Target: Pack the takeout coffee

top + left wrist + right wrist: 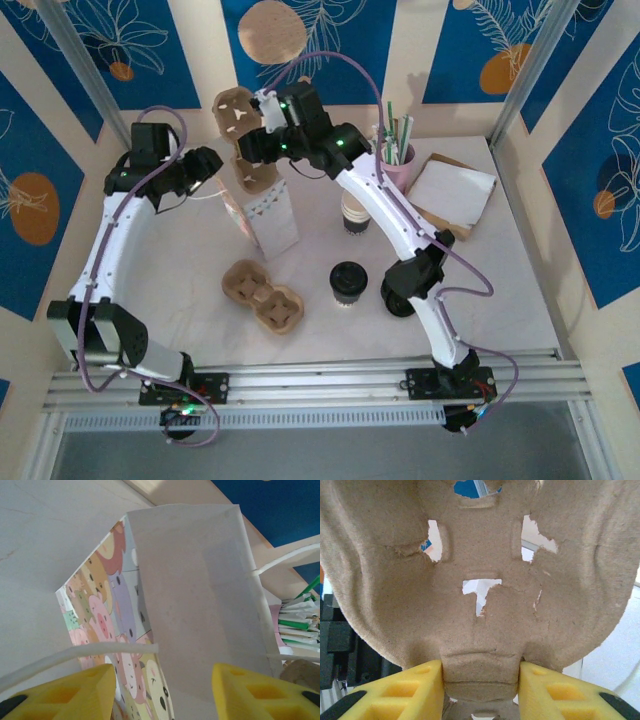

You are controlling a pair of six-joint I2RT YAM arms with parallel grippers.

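Observation:
The takeout coffee [348, 281], a white cup with a black lid, stands on the table right of centre, away from both grippers. My right gripper [258, 141] [481, 680] is raised at the back and is shut on the narrow middle of a brown pulp cup carrier [232, 112] [480, 555], which hangs upright above a paper bag [272, 215]. My left gripper [212, 168] [165, 680] is just left of the bag's top. Its jaws stand apart around the bag's [200, 580] white wall without pinching it. A white handle cord [80, 655] crosses above the left finger.
A second pulp carrier [262, 296] lies flat in front of the bag. A stack of lidless cups [355, 210] stands behind the coffee. A pink cup of straws [396, 152] and a pile of napkins [452, 188] sit at the back right.

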